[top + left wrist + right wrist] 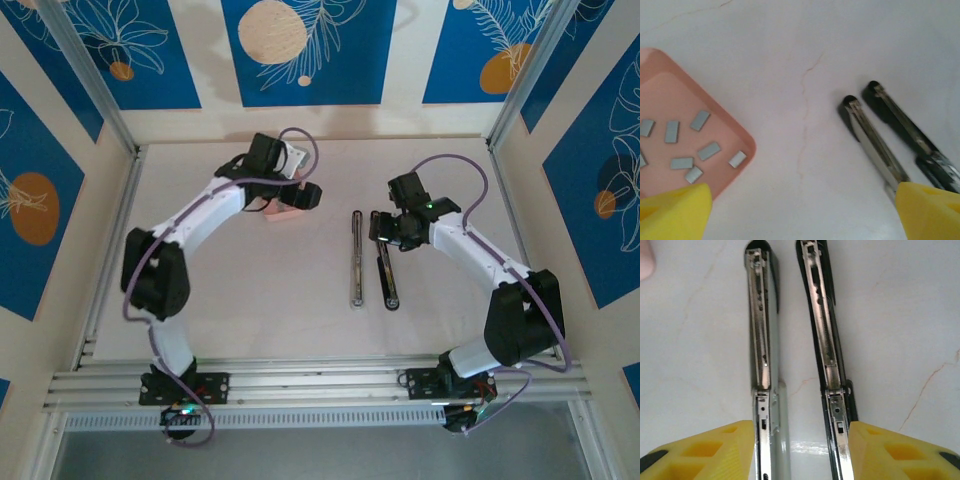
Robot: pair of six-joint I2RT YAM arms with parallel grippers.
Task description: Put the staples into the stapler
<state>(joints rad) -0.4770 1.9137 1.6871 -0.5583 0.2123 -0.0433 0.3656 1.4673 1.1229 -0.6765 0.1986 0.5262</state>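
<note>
Two long staplers lie swung open on the white table, side by side. In the right wrist view, the silver stapler [762,340] and the black-edged stapler [822,330] both run between the yellow fingers of my right gripper [802,450]. That gripper is open, one finger just outside each stapler. Several small grey staples [708,150] lie loose in the salmon-pink tray [747,145]. My left gripper [802,215] hangs wide open over bare table between the tray and the staplers [875,145], holding nothing.
The pink tray [285,210] sits at the back left of the table, partly under the left wrist. Patterned walls and metal rails [320,385] close in the table on all sides.
</note>
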